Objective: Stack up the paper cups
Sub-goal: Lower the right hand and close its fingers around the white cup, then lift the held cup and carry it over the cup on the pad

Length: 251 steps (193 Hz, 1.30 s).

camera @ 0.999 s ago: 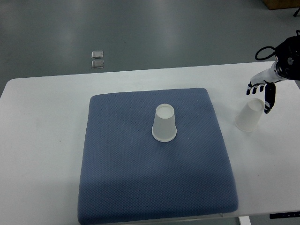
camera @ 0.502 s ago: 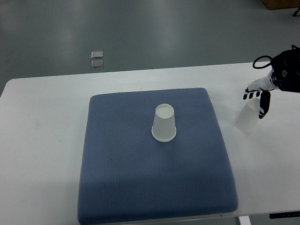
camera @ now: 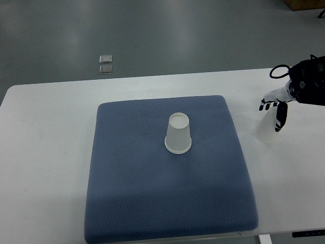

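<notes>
One white paper cup [camera: 178, 133] stands upside down on the middle of the blue mat [camera: 152, 193]. A second upside-down paper cup [camera: 265, 130] stands on the white table just right of the mat. My right hand [camera: 272, 110] reaches in from the right edge and hovers at this cup's top. Its dark fingertips [camera: 262, 107] are spread on the far side and the thumb [camera: 279, 120] hangs down over the cup's right side. The hand is open and I cannot see a firm grasp. The left arm is out of view.
The white table [camera: 45, 152] reaches both side edges and the mat covers its middle. Beyond its far edge lies grey floor with two small metal plates [camera: 105, 64]. A black cable loops at the right wrist [camera: 284, 68].
My right hand has moved left and closer over the right cup, with the thumb now lying across the cup's side. Both cups stand where they were.
</notes>
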Each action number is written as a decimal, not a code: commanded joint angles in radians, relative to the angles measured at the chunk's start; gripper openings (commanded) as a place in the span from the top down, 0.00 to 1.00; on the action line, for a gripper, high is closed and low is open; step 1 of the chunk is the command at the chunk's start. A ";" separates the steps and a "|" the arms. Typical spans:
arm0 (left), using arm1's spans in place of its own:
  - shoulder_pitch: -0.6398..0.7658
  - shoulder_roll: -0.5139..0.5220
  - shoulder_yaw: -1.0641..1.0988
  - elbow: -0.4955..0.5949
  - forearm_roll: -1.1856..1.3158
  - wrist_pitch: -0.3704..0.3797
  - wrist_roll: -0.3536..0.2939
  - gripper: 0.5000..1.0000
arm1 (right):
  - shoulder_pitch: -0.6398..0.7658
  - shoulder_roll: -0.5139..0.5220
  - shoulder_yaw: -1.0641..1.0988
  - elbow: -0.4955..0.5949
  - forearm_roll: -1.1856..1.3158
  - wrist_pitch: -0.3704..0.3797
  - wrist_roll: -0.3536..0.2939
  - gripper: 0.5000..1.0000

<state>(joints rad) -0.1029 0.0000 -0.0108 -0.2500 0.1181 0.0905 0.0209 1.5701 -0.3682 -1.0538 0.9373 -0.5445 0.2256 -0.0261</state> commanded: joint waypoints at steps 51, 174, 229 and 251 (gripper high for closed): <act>0.000 0.000 0.000 0.000 0.000 0.000 -0.001 0.00 | -0.010 -0.003 0.000 -0.003 0.000 -0.023 0.000 0.23; 0.000 0.000 0.002 0.001 0.000 0.000 0.001 0.00 | 0.191 -0.054 -0.011 0.066 -0.005 0.061 -0.002 0.84; 0.000 0.000 0.005 -0.009 0.000 -0.002 0.001 0.00 | 0.605 -0.126 -0.022 0.153 -0.011 0.357 0.000 0.82; -0.001 0.000 0.006 -0.009 0.002 -0.002 -0.001 0.00 | 0.752 -0.146 -0.023 0.201 -0.012 0.385 0.000 0.82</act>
<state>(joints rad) -0.1028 0.0000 -0.0061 -0.2589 0.1181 0.0898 0.0209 2.1930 -0.4960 -1.0757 1.0958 -0.5549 0.5788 -0.0271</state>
